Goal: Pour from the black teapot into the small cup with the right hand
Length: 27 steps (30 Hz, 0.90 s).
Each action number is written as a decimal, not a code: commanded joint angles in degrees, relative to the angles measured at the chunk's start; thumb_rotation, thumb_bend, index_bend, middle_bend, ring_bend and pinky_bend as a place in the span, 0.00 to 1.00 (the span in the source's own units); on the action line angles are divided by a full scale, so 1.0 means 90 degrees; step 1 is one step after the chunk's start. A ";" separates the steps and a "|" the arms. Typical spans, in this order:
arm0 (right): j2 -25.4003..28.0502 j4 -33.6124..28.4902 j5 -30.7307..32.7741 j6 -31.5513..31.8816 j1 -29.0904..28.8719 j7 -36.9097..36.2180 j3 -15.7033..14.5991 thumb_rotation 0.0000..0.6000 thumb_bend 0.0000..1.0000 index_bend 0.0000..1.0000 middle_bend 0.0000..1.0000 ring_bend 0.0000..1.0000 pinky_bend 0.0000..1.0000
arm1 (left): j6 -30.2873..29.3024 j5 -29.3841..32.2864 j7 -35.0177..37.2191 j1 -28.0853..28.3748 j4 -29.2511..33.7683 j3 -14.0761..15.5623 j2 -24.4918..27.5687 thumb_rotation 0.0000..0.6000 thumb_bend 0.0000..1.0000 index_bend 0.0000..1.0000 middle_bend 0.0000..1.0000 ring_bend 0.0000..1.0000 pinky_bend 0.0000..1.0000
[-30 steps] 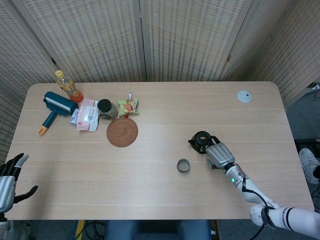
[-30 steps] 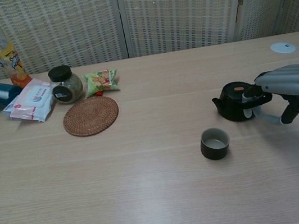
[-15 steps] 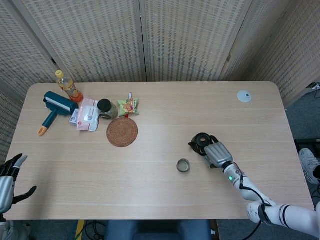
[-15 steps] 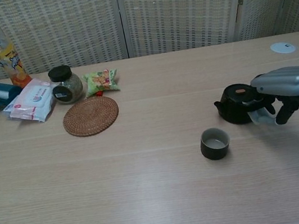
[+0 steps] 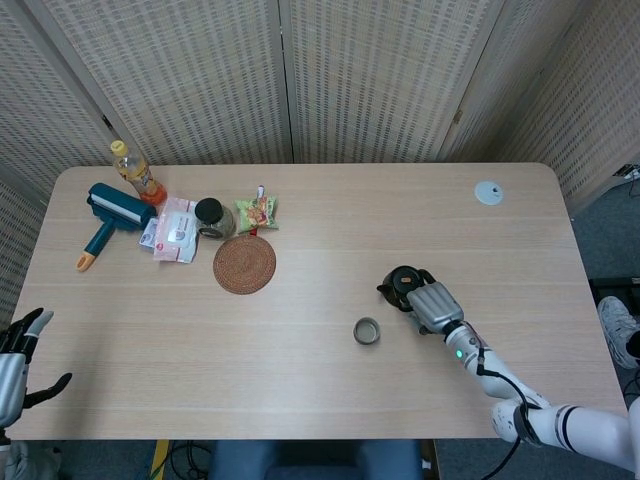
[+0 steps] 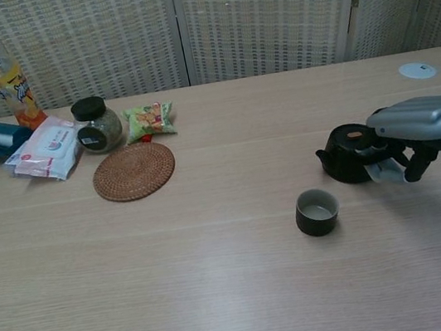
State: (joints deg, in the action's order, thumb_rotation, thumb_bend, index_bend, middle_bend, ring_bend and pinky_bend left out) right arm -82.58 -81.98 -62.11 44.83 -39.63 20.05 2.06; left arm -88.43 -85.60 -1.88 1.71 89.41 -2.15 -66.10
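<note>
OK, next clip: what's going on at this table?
The robot's right hand has its fingers wrapped around the black teapot, which looks to be standing on the table. The small cup sits just in front, apart from the pot. Nothing is being poured yet. The left hand hangs open off the table's edge.

Both views are bright and evenly lit from above. Shadows on the desk (image 5: 320, 250) are soft, and the right arm's is long. Focus is sharp, without glare or blur.
</note>
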 commanded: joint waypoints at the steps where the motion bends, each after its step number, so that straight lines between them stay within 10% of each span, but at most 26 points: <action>1: 0.0013 -0.0021 -0.0027 0.0037 0.0020 -0.0042 0.0004 1.00 0.01 0.61 0.63 0.57 0.00 | 0.0006 -0.0009 -0.0009 0.0006 0.0000 0.0001 -0.0002 1.00 0.19 0.12 0.09 0.14 0.17; 27: -0.0278 0.0436 -0.0791 0.0772 0.0380 -0.0211 -0.0122 1.00 0.00 0.55 0.52 0.50 0.00 | 0.0086 -0.0025 -0.0134 0.0058 0.0096 0.0007 -0.0012 1.00 0.19 0.12 0.09 0.14 0.17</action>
State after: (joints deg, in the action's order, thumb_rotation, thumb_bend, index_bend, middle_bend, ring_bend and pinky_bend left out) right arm -84.74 -78.52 -68.65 51.20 -36.50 18.37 0.89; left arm -87.65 -85.81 -3.08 2.23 90.27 -2.09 -66.21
